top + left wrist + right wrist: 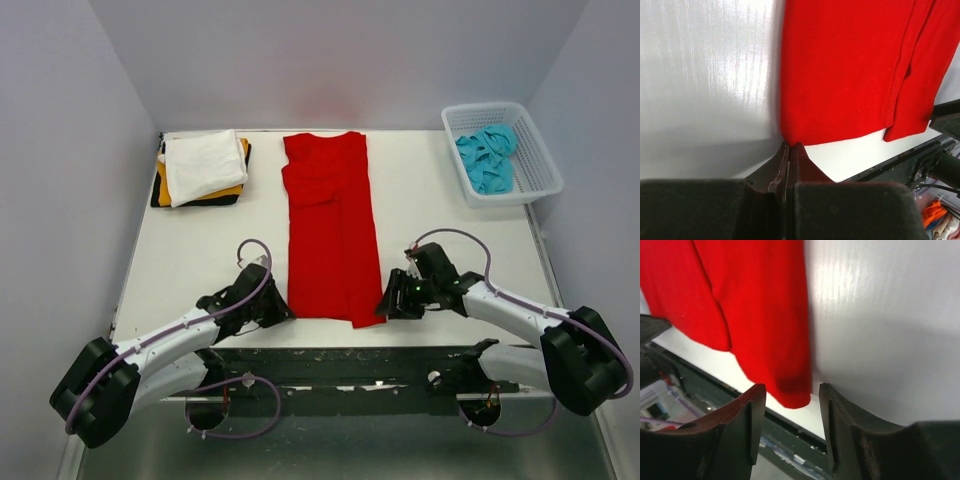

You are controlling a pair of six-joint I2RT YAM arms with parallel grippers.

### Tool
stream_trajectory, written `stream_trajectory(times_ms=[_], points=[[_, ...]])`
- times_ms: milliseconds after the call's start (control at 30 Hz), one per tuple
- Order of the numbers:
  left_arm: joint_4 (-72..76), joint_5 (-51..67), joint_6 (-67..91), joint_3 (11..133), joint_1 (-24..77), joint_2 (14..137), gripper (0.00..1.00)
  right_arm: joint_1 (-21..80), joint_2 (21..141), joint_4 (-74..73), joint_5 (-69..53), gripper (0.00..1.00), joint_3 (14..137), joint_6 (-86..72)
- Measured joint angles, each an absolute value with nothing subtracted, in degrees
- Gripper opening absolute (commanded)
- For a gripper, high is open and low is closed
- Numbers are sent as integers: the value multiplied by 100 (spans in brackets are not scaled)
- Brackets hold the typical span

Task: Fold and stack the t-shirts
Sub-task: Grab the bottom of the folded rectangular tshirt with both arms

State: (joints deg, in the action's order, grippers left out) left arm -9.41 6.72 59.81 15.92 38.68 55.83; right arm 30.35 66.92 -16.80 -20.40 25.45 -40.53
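The left tool point(790, 146) was shut at one hem corner of the red t-shirt point(330, 240), hold unclear. The right tool point(791, 389) stood open astride the other corner; it likely needed every layer pinched.

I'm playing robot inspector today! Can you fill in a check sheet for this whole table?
Surface: white table, flat, no spills seen.
Job's things: bright red cloth t-shirt folded lengthwise, mid-table; folded white, orange and black t-shirts stacked far left; crumpled turquoise t-shirt inside the white plastic lattice basket.
Clutter: only that basket, far right.
Grippers: left gripper shut at the red shirt's near-left corner; right gripper open around its near-right corner.
Cables: purple cables loop along both arms, clear of the cloth.
Surroundings: plain pale walls on three sides.
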Motion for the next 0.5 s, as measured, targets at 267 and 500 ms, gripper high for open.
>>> stream_trajectory(times_ms=[267,500], points=[[-834,716,5983,1549,3872,5583,0,3227,7052,-1155,-2272,7,2287,-4379],[-1168,718,6095,1433,4388,5135,0,3583,6348,-1409,-2244,1,1949,-4654]])
